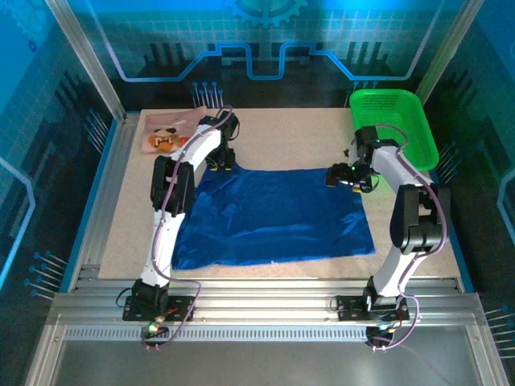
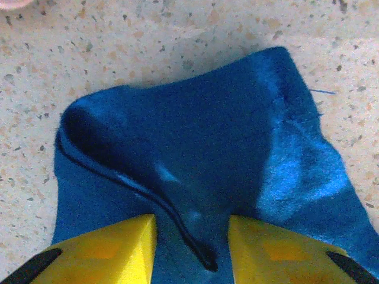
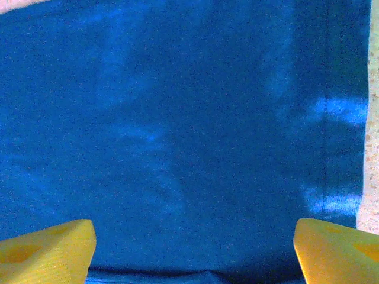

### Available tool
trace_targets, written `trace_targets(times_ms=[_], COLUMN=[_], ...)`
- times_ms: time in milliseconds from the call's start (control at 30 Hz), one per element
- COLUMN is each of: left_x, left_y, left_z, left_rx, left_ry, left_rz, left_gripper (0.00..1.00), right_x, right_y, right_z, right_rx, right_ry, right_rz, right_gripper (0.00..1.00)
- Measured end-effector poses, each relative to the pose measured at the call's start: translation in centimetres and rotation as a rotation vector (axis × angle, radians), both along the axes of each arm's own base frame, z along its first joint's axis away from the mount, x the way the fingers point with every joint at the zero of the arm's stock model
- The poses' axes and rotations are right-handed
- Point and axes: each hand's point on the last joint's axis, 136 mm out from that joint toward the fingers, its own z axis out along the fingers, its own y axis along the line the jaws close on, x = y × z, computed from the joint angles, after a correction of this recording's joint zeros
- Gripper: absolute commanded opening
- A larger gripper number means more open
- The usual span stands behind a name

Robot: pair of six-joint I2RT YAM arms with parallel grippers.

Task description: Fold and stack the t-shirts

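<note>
Nearest us, the royal-blue t-shirt (image 1: 273,213) lies spread across the middle of the speckled table (image 1: 282,129). It is mostly flat, with soft wrinkles and a sheen where the light catches it, and its near hem runs roughly parallel to the table's front edge. A tiny white mark sits by that hem, too small for us to read. Farther back, at the shirt's far-left corner, the left gripper (image 2: 192,228) is down on the cloth. In its wrist view we see its yellow fingers (image 2: 106,248) standing partly apart on either side of a raised, dark-edged ridge of blue fabric. The ridge is narrower than the gap, so we see nothing clamped. Beyond the ridge the corner humps up in a rounded fold against the bare tabletop. At the far-right corner the right gripper (image 3: 195,248) has its jaws spread wide over smooth, flat blue cloth and holds nothing. The shirt's edge and a strip of table show along the right side of that view. Farthest away, the pale pink t-shirt (image 1: 167,135) lies folded at the back-left corner of the table, apart from the blue one. It shows a brown-and-red cartoon face, and we can read no lettering on it. A green mesh basket (image 1: 422,137) stands at the back right.
</note>
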Motion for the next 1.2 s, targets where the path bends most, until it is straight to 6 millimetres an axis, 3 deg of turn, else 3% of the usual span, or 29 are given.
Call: trace_targets(times_ms=[100, 300, 733, 1200], left_x=[0.0, -0.7, -1.7, -2.4], left_y=[0.1, 0.4, 1.0, 1.2], left_z=[0.0, 0.0, 0.2, 0.5], left_rx=[0.006, 0.020, 0.039, 0.037], left_ry=[0.000, 0.009, 0.020, 0.011], left_rz=[-0.003, -0.017, -0.018, -0.010], left_gripper=[0.29, 0.30, 0.38, 0.32], right_x=[0.8, 2.1, 2.0, 2.0], right_y=[-0.1, -0.2, -0.4, -0.6], right_z=[0.2, 0.5, 0.0, -0.1], right_rx=[-0.001, -0.002, -0.003, -0.002], right_ry=[-0.011, -0.025, -0.008, -0.007], right_rz=[-0.002, 0.002, -0.003, -0.005], right_gripper=[0.87, 0.87, 0.87, 0.86])
